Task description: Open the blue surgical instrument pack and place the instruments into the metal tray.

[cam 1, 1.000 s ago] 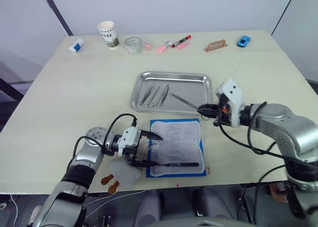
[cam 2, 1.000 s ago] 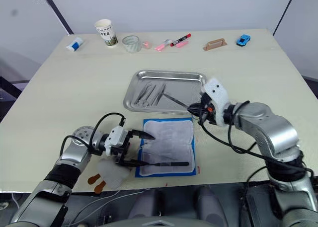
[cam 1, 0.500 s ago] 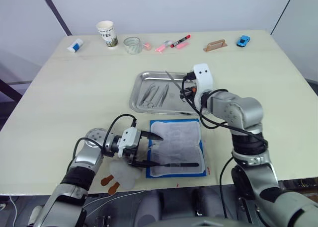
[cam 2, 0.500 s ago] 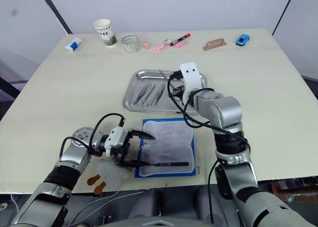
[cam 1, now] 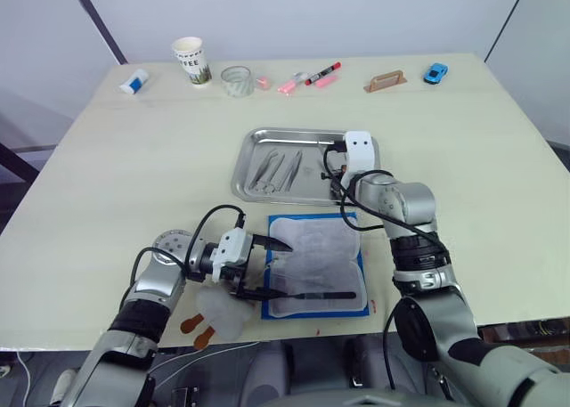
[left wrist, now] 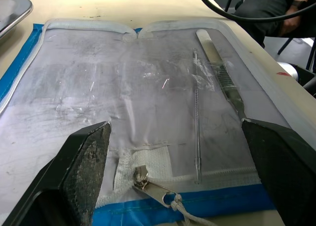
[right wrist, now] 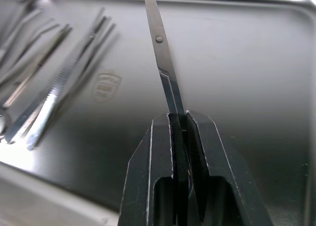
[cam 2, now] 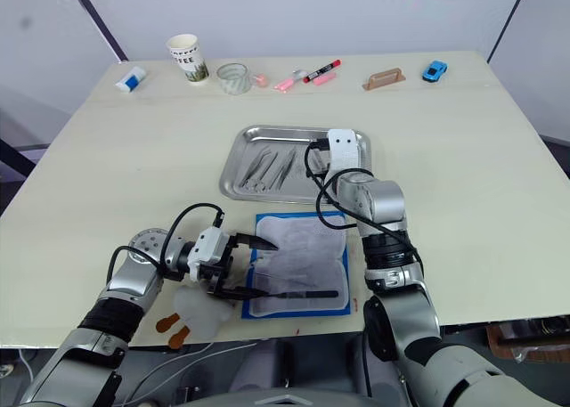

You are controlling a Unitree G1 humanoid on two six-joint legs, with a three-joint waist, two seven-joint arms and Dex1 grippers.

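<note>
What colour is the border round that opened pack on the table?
Bright blue, around a pale grey-white lining; the pack shows it best in the left wrist view.

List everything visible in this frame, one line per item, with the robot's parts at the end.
Table: 1, pale wood.
Metal tray: 1, silver, table centre.
Instruments: several, silver, in tray.
Blue surgical instrument pack: 1, opened, in front of the tray.
Handles: 2, silver, in pack.
Paper cup: 1, far edge.
Glass: 1, clear, beside cup.
Markers: pink and red, far edge.
Toy car: 1, blue, far right.
Left gripper: open, at pack.
Right gripper: shut on scissors, over tray.
</note>
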